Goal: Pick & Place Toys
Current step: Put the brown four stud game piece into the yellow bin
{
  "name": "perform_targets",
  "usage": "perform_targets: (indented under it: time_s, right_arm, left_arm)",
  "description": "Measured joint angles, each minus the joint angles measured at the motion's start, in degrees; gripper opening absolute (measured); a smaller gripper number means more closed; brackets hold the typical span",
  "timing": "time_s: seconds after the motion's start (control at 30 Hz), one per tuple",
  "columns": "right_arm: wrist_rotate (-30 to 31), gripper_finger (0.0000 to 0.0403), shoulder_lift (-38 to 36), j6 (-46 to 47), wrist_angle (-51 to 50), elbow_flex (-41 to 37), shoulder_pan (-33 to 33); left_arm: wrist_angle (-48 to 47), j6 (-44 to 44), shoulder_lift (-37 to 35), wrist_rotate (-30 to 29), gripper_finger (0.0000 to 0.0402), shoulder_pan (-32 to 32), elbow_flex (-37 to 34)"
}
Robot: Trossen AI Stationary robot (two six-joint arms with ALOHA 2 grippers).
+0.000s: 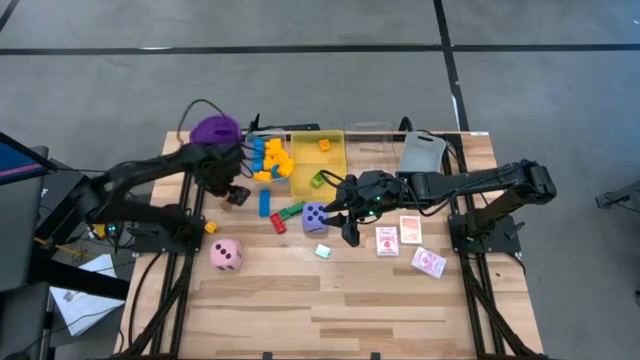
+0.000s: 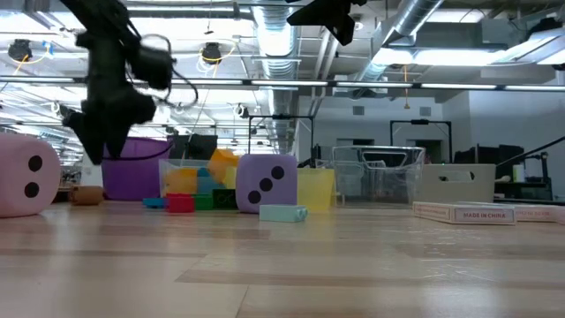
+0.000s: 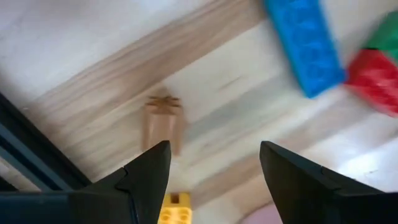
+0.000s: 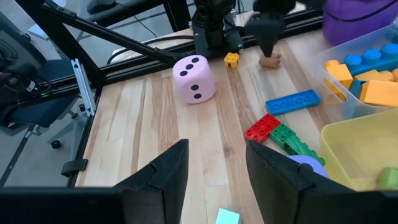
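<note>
My left gripper (image 1: 234, 192) hangs open, pointing down, above a small tan block (image 3: 163, 121) that lies on the table beside the purple cup (image 1: 215, 130); nothing is between its fingers. My right gripper (image 4: 217, 180) stands open and empty above the table's middle, next to the purple die (image 1: 315, 217). A blue brick (image 1: 264, 203), a red one (image 1: 277, 222) and a green one (image 1: 291, 211) lie flat between the arms. The pink die (image 1: 226, 254) sits nearer the front left, a small yellow block (image 1: 211, 227) close to it. A mint block (image 1: 322, 251) lies near the front.
At the back stand a clear tray holding yellow and blue blocks (image 1: 270, 160), a yellow tray (image 1: 330, 170), another clear tray (image 1: 370, 135) and a grey tray (image 1: 422, 152). Three red-patterned cards (image 1: 387, 240) lie at the right. Bare wood stretches along the near edge.
</note>
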Motion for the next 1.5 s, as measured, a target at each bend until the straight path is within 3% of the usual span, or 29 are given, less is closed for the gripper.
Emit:
perform_targets:
  time_s: [0.2,0.37,1.03,1.5]
  right_arm:
    - [0.0,0.0154,0.0,0.0,0.0,0.0,0.0]
    - [0.3,0.0154,0.0,0.0,0.0,0.0,0.0]
    - [0.3,0.0154,0.0,1.5,0.0,0.0,-1.1]
    - [0.3,0.0154,0.0,1.5,0.0,0.0,-1.1]
  left_arm:
    - [-1.3,0.3,-9.3,-5.2,0.0241,-2.5,0.0]
    - [-2.0,-3.7,-10.2,-11.6,0.0241,-2.8,0.0]
    - [-2.2,3.4,10.5,-17.6,0.0241,-2.9,0.0]
    - [-1.9,4.0,19.7,-20.0,0.0241,-2.9,-0.3]
